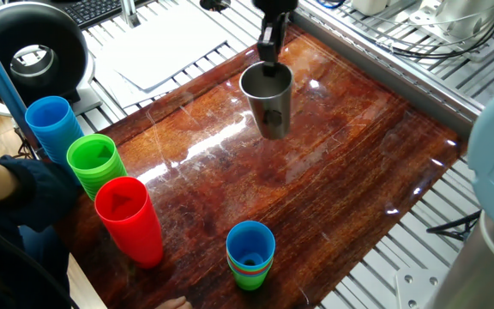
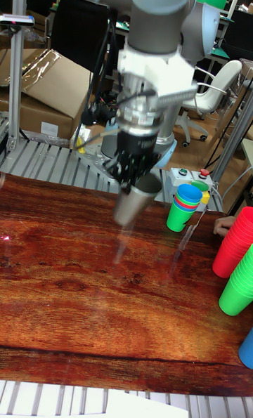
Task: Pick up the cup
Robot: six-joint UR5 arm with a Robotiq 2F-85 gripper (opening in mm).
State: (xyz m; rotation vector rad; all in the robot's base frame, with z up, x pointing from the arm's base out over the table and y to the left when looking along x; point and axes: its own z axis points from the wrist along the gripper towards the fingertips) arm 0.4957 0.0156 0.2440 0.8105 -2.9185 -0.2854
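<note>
Raising the cup clear of the table: keep the gripper clenched on its rim, lift vertically, avoid tilting.

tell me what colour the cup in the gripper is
Plain silver metal cup, clearest in the fixed view.

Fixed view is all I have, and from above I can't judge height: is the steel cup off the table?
Observer: Yes. In the tall fixed view the cup hangs with its base clear of the table.
Operator: Is it hanging straight?
Observer: No, it tilts, with the base toward that picture's left.
Operator: And the grip?
Observer: The gripper is shut on the rim from above, and there is no other support.
</note>
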